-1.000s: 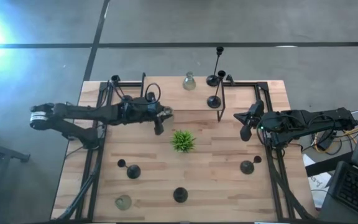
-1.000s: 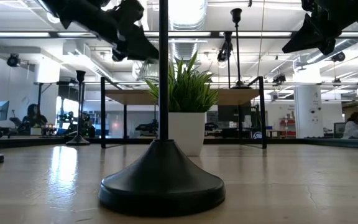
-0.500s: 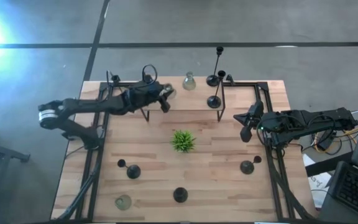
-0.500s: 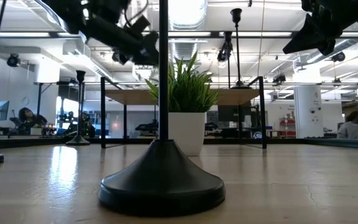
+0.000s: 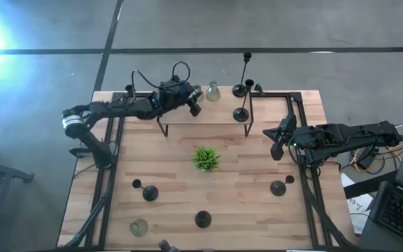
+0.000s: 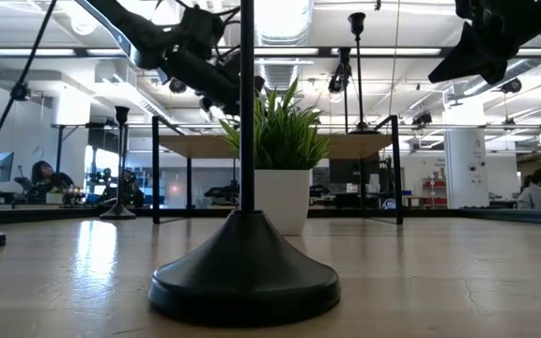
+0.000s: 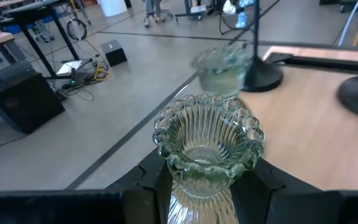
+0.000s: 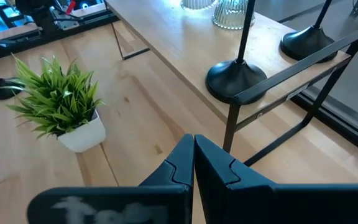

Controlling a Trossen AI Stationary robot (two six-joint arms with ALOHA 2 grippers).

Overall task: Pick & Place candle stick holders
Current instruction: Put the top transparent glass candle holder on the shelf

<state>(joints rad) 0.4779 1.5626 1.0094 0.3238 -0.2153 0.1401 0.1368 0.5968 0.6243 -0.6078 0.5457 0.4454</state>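
Note:
My left gripper (image 5: 192,102) is over the raised wooden shelf (image 5: 222,115) at the table's far side. It is shut on a clear ribbed glass candle holder with a beaded rim (image 7: 207,144). A second glass holder (image 5: 213,91) stands on the shelf just to its right and shows blurred in the left wrist view (image 7: 224,64). Two tall black holders (image 5: 242,113) (image 5: 239,89) stand on the shelf's right part. My right gripper (image 5: 277,148) is shut and empty, held above the table's right side. My left gripper pinches the glass holder by its narrow lower body (image 7: 199,198), below the flared beaded rim, one finger on each side. The holder's open top points up. It is lifted clear of the shelf. The fingertips' own contact lies at the wrist picture's bottom edge.
A small green plant in a white pot (image 5: 206,159) stands mid-table. Black holders stand at the near left (image 5: 149,192), near middle (image 5: 203,219) and near right (image 5: 278,187). A glass holder (image 5: 139,227) stands at the near left corner. Black frame rails run along both table sides.
My left gripper has carried the glass holder from near the shelf's front edge toward the table's far edge and a little right. It is now over the shelf beside the other glass holder and has stayed shut on it.

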